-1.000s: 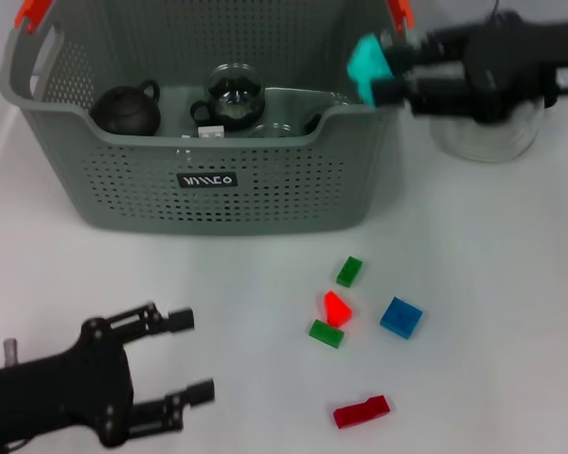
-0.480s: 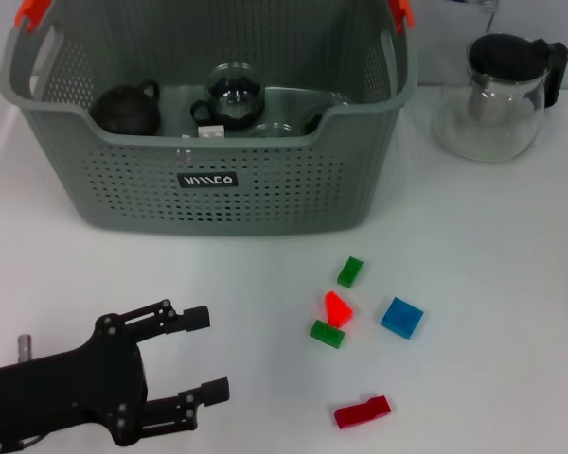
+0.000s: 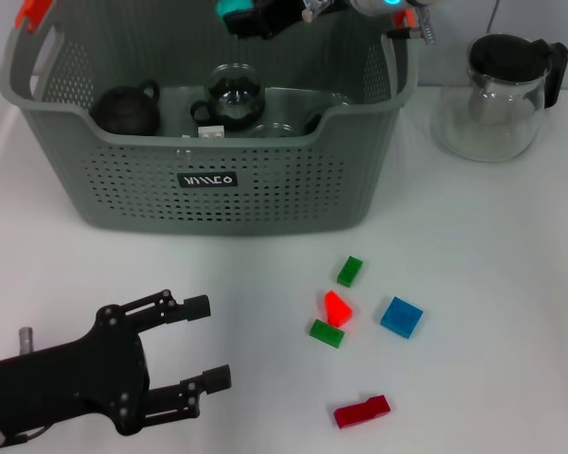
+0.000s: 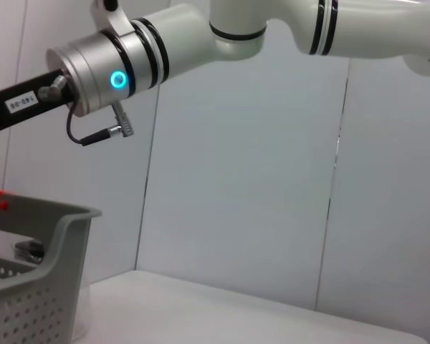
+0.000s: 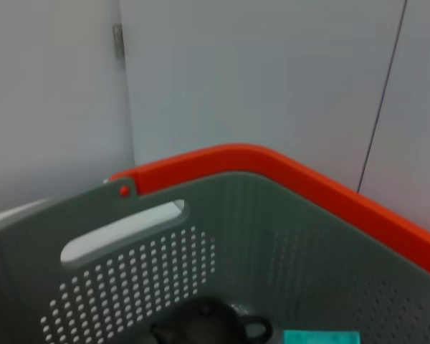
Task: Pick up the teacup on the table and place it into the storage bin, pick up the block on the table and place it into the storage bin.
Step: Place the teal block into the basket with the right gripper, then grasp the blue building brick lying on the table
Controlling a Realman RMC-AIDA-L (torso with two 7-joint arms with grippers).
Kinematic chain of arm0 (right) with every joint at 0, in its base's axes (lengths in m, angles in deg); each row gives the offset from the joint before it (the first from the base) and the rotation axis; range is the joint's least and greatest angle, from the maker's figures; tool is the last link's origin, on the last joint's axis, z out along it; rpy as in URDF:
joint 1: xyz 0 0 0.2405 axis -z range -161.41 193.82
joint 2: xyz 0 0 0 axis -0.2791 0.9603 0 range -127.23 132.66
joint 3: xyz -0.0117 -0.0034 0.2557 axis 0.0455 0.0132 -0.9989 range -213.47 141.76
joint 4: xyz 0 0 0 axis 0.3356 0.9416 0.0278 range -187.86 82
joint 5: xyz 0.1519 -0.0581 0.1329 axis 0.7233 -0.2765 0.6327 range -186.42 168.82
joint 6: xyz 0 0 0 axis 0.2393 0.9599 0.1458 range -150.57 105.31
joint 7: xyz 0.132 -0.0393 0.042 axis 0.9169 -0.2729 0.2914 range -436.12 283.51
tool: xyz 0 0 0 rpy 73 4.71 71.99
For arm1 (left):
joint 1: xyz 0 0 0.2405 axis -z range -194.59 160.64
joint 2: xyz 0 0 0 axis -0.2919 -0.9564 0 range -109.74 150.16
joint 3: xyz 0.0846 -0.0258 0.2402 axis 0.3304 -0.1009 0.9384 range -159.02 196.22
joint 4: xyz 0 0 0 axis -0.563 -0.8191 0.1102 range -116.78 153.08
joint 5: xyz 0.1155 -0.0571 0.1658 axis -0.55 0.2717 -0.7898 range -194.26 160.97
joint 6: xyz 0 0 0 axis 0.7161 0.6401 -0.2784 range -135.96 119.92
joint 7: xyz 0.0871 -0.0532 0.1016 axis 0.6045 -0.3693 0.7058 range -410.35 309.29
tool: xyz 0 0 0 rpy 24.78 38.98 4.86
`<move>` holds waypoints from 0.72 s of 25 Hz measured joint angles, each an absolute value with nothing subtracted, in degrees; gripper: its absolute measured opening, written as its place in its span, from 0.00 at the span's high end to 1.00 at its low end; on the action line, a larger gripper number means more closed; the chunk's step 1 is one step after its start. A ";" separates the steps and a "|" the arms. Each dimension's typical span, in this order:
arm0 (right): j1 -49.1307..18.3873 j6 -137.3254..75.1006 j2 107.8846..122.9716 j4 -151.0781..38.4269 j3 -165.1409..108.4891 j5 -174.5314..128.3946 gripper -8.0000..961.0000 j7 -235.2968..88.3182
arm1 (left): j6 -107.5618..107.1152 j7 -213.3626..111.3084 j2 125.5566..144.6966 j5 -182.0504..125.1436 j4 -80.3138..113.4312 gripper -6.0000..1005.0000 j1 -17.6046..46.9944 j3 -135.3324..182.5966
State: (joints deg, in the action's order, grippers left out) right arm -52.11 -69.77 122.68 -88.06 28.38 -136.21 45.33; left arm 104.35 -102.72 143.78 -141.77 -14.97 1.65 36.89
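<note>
**Teal block held above the storage bin**

The storage bin (image 3: 218,180) is seen at the far edge of the white table (image 3: 511,312), toward the far left corner. It is a large grey-green plastic basket with perforated walls, cut-out handles and orange handle clips (image 3: 33,13). A small black label (image 3: 206,180) with white letters is fixed to the middle of its near wall; the letters cannot be read. Inside the bin a dark round teapot (image 3: 126,109), a clear glass item (image 3: 234,93) and other small pieces are seen, only partly made out behind the near wall.

The right gripper (image 3: 256,14) is positioned over the bin's far edge, cut off by the top of the head view. A teal block (image 3: 231,8) is clamped at its tip. In the right wrist view the bin's inner wall (image 5: 165,265), an orange rim clip (image 5: 287,179) and the teal block (image 5: 321,337) are shown, the block mostly cut off.

The left gripper (image 3: 201,342) is held low near the table's near left corner, its fingers (image 3: 191,306) spread wide with nothing between them.

On the near right part of the table, green blocks (image 3: 349,271), an orange-red block (image 3: 336,307), a blue block (image 3: 400,317) and a red block (image 3: 361,411) are scattered. A glass teapot with black lid (image 3: 497,95) stands at the far right edge, beside the bin.
</note>
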 joint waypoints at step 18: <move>-17.73 -126.21 117.62 -136.22 21.55 -121.85 0.18 52.67 | 104.30 -102.74 143.68 -140.65 -15.02 0.24 1.33 36.70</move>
